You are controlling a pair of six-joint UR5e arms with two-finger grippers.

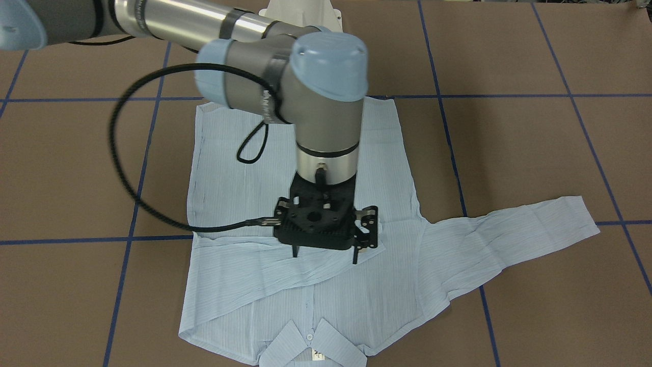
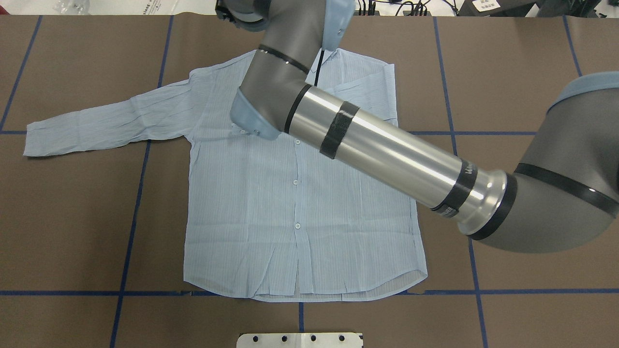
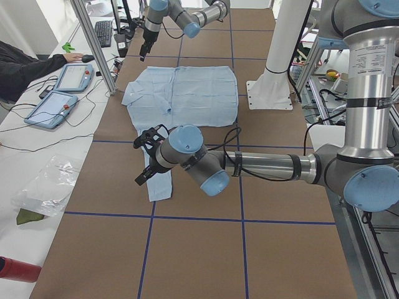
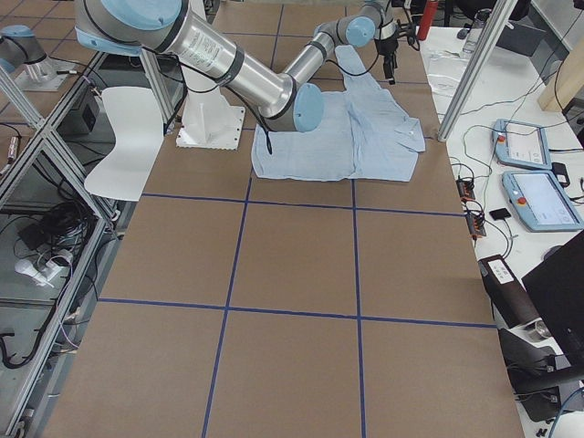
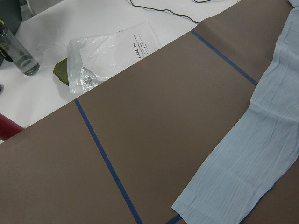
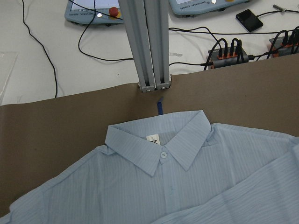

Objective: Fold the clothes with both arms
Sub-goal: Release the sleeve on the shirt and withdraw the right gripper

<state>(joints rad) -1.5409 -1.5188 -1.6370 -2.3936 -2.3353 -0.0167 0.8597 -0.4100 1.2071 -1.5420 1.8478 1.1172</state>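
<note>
The striped light-blue shirt (image 2: pixel 290 217) is laid flat on the brown surface (image 2: pixel 72 217), 1 sleeve (image 1: pixel 254 265) folded across its chest. Over that fold the right fingers (image 1: pixel 355 256) are held wide apart, empty. The left fingers (image 3: pixel 139 179) are hung above the outstretched sleeve (image 2: pixel 96 121); their opening cannot be told.

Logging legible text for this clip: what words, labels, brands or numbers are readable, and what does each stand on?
Nothing reads in full.
"UN": apparent start of the white lettering on the right arm, at the black band near its elbow; the rest is too small to read.
Neck label of the shirt: a dark mark, too small to read.
Clear plastic bag beside the table: lines of black print, too blurred to read.
</note>
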